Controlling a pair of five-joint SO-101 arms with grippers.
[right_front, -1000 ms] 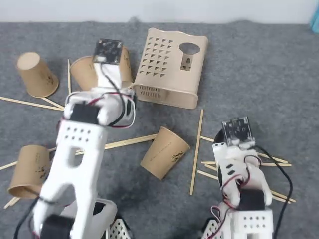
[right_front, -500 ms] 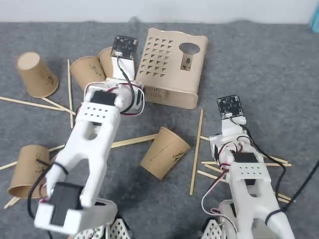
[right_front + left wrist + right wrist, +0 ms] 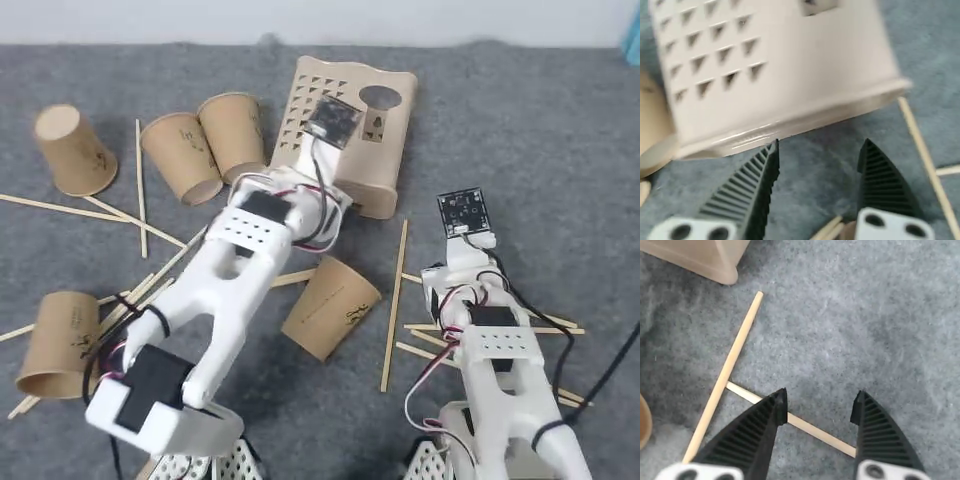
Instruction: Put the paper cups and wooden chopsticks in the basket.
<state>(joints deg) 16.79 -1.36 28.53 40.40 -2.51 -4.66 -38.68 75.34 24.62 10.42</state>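
**Now the left arm is at the basket, with nothing in its grip**

The basket (image 3: pixel 345 135) lies tipped over with a perforated wall facing up, and nothing is in it yet. Over the last second the left arm (image 3: pixel 235 265) has swung from the cups beside the basket to its near rim. The left gripper (image 3: pixel 817 160) hangs there with its fingers spread wide and empty (so no cup came along). My guess is that the basket is the target, perhaps to be righted.

The right arm (image 3: pixel 490 350) stretched toward the basket a second ago and has barely moved since. The right gripper (image 3: pixel 820 402) is also wide open and bare, above a chopstick (image 3: pixel 790 420) off the basket's corner.

Two paper cups (image 3: pixel 180 158) just beside the basket are now uncovered, and one (image 3: pixel 330 305) lies in front of it. Chopsticks lie scattered where they were.
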